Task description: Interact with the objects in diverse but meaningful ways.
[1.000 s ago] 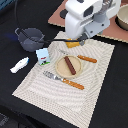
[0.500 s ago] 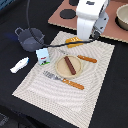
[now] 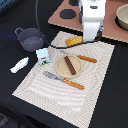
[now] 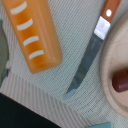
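**Arm over the loaf end of the mat – stock as I see it**

- Arm (image 3: 91, 19): white body, hanging above the far edge of the mat. Pincer: hidden under the arm body in the exterior view and out of the wrist view, so I cannot tell whether it is spread or pressed together
- Bench (image 3: 20, 100): black surface carrying everything
- Mat (image 3: 90, 95): pale, ribbed, lying skewed on the bench
- Loaf (image 3: 74, 41): golden, scored, on the mat's far edge just beside the arm; in my wrist view (image 4: 36, 35) it shows orange with white cuts, lying near the knife blade but apart from it
- Knife (image 3: 81, 57): orange handle, grey blade, on the mat between loaf and plate; wrist view (image 4: 89, 55) shows the blade running close along the plate rim
- Plate (image 3: 60, 70): tan, round, mid-mat
- Sausage (image 3: 70, 65): brown, lying across the plate
- Fork (image 3: 64, 80): orange handle, on the mat just beside the plate
- Carton (image 3: 43, 56): white, blue and green, upright at the mat's edge on the exterior view's left
- Pot (image 3: 30, 38): grey, two handles, on the bench beyond the carton
- Fish (image 3: 20, 64): white, on the bench, well apart from the mat
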